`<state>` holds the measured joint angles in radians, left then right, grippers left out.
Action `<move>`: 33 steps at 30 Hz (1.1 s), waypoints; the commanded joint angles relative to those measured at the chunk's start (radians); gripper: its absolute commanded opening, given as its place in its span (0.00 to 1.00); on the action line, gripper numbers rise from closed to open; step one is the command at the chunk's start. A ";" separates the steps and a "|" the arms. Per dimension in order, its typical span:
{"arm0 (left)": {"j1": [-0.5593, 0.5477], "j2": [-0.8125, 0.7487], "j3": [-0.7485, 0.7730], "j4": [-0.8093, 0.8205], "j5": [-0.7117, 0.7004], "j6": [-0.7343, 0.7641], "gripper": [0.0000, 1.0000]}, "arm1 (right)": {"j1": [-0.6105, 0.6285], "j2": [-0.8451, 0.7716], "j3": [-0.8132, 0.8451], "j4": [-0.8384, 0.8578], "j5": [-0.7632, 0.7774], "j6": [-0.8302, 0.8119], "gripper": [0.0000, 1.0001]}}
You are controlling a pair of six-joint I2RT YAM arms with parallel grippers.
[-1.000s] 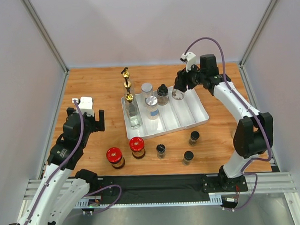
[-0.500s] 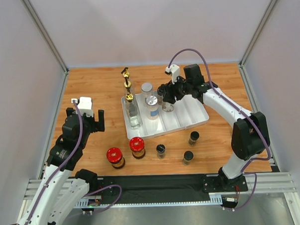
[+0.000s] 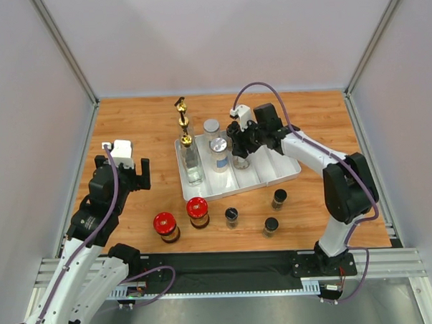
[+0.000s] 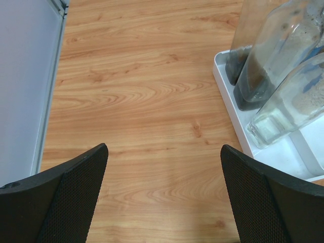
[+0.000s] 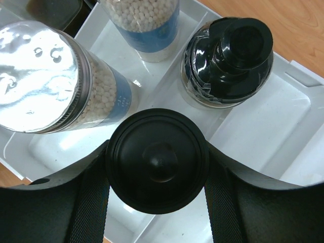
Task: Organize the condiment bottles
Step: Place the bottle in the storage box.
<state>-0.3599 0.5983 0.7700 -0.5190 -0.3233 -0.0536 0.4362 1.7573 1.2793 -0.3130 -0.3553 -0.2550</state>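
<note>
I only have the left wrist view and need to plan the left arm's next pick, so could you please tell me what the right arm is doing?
Observer: The right gripper is shut on a black-lidded jar, holding it over the white tray.
Operator: Thank you. What is close to that jar?
Observer: A silver-lidded jar of white beads and a black-topped jar, both standing in the tray.
Operator: And what stands outside the tray?
Observer: Two red-lidded jars and three small black-capped jars stand on the table, in front of the tray.
</note>
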 commanded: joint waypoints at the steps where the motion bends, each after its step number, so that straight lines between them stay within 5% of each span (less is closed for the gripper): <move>1: -0.004 -0.008 -0.003 0.034 0.009 0.006 1.00 | 0.007 -0.004 0.005 0.106 0.030 -0.010 0.19; 13: -0.004 -0.005 -0.005 0.036 0.009 0.008 1.00 | 0.053 0.021 -0.046 0.238 0.150 0.026 0.24; 19: -0.004 -0.003 -0.005 0.037 0.009 0.008 1.00 | 0.055 0.036 -0.046 0.272 0.199 0.026 0.34; 29: -0.004 -0.009 -0.005 0.034 0.006 0.008 1.00 | 0.056 0.016 -0.063 0.259 0.187 0.011 0.76; 33: -0.004 -0.011 -0.003 0.034 0.004 0.008 1.00 | 0.055 -0.021 -0.072 0.244 0.171 0.007 0.83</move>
<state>-0.3599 0.5980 0.7700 -0.5190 -0.3229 -0.0536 0.4919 1.7950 1.2182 -0.1131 -0.1741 -0.2367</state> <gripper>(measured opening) 0.996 0.816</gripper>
